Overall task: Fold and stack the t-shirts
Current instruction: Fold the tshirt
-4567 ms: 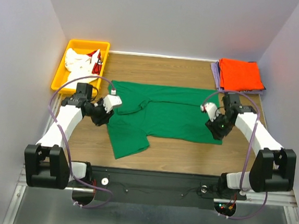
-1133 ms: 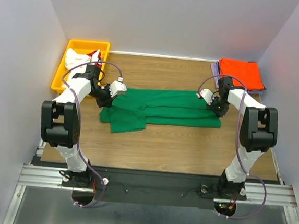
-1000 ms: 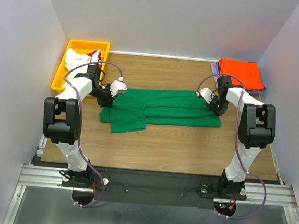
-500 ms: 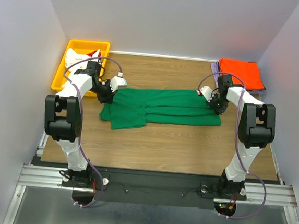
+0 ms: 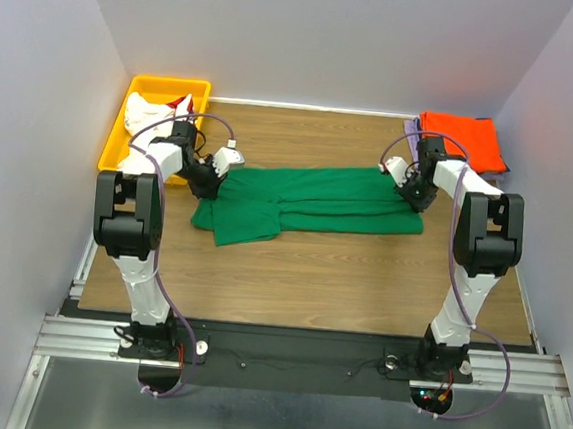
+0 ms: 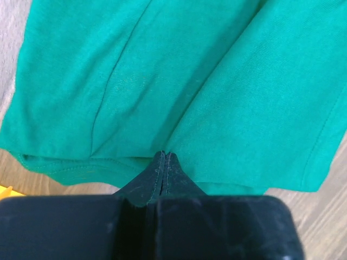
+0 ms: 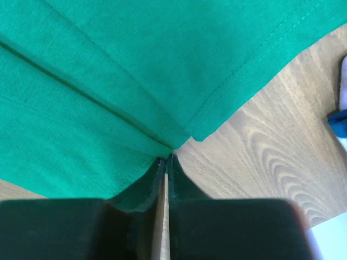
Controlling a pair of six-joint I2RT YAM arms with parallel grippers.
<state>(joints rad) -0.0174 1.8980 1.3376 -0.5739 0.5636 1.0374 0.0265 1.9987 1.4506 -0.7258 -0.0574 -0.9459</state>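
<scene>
Bench [image 5: 311, 277]: wood-grain top between pale walls, with both arms reaching over it from the near edge. Green shirt [image 5: 308, 201]: lies across the middle of the bench, folded lengthwise into a long band running left to right, with a wider flap spreading toward the near edge at its left end; flat on the wood except where it is gripped. Bin [image 5: 109, 154]: yellow plastic, at the far left corner, close to the green shirt's left end. White shirts [image 5: 146, 117]: bunched inside the bin, with a patch of red at the far right side. Orange shirt [image 5: 460, 141]: folded square at the far right corner, near the green shirt's right end but not touching it. Lavender shirt [image 5: 411, 135]: under the orange shirt, only a thin border showing. Left fingers [image 6: 157, 174]: pressed together, clamped on a crease at the far left edge of the green shirt. Right fingers [image 7: 149, 181]: pressed together, clamped on the middle of the green shirt's right end, with bare wood just beside them.
</scene>
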